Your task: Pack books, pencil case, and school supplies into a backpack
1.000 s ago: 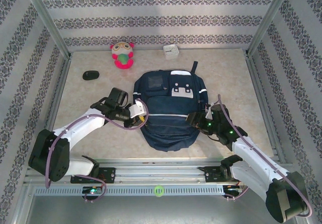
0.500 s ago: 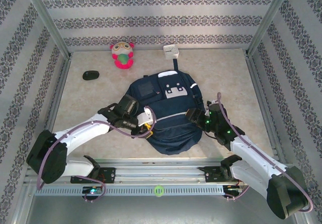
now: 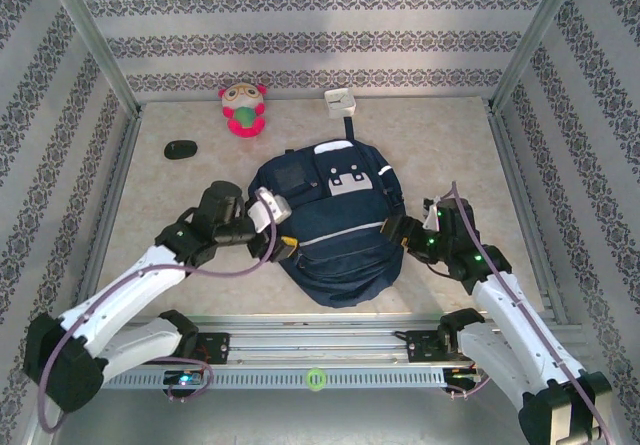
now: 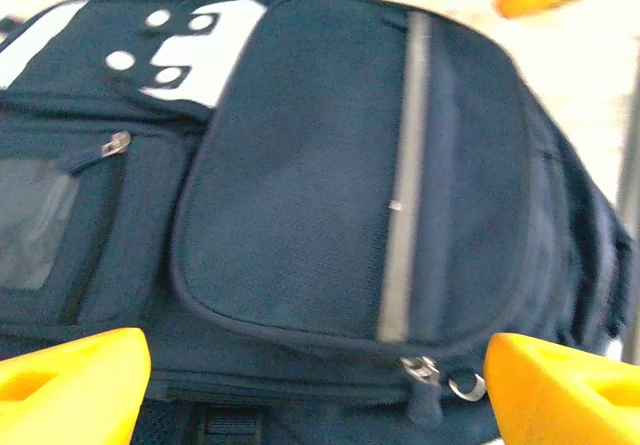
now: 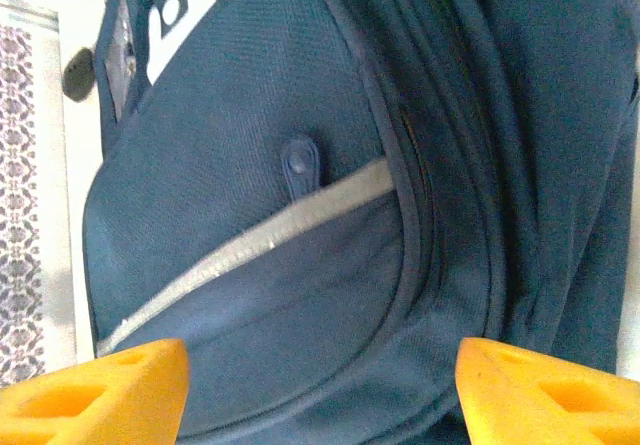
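Your left fingers [image 4: 70, 380] have opened wide by the bag [image 3: 335, 255]. Your right fingers [image 5: 100, 390] are open too, both empty. The left wrist view shows a zip [image 4: 418, 370]; the top view, a toy [image 3: 243, 108].

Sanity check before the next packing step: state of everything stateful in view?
backpack: lying flat, front up, front pocket looks closed
left gripper: open, empty, facing the backpack
right gripper: open, empty, facing the backpack

The large navy-blue fabric backpack [image 3: 335, 255] lies in front of me at the middle of the table [image 3: 450, 155], front face up. Its white-grey patch end points away from me, and a grey stripe crosses its rounded front pocket.
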